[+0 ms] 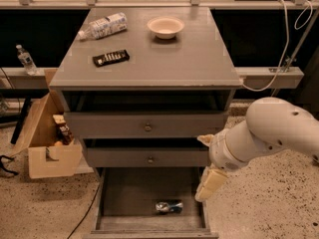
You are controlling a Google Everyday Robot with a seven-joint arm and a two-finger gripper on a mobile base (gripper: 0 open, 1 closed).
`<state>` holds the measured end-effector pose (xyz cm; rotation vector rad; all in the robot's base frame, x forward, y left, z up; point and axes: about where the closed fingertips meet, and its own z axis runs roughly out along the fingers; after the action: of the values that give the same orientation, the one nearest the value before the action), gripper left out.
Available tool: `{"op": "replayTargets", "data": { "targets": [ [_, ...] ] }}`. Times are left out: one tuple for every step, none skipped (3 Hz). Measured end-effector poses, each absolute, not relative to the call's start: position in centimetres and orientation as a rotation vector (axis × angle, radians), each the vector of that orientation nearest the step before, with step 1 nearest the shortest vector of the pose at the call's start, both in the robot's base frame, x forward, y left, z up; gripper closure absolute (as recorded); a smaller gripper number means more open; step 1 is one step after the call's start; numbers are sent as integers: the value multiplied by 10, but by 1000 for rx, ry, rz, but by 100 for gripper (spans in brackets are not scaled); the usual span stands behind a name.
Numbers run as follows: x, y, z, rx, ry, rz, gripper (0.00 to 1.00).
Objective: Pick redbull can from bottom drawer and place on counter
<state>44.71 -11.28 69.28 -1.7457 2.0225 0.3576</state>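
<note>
The redbull can lies on its side on the floor of the bottom drawer, which is pulled out, near its front edge. The gripper hangs at the end of the white arm, just above the drawer's right wall, up and to the right of the can and apart from it. The counter is the grey top of the cabinet, above the two upper drawers.
On the counter lie a clear plastic bottle, a black candy bar and a white bowl. A cardboard box stands on the floor left of the cabinet. A cable hangs at the right.
</note>
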Motion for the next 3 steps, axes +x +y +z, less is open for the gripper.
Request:
{"op": "replayTargets", "data": {
  "targets": [
    [457,-129,620,-1766,1988,385,0],
    [467,-133,565,-1776,1954,414,0],
    [475,-132,508,-1716,1908,502,0]
  ]
}}
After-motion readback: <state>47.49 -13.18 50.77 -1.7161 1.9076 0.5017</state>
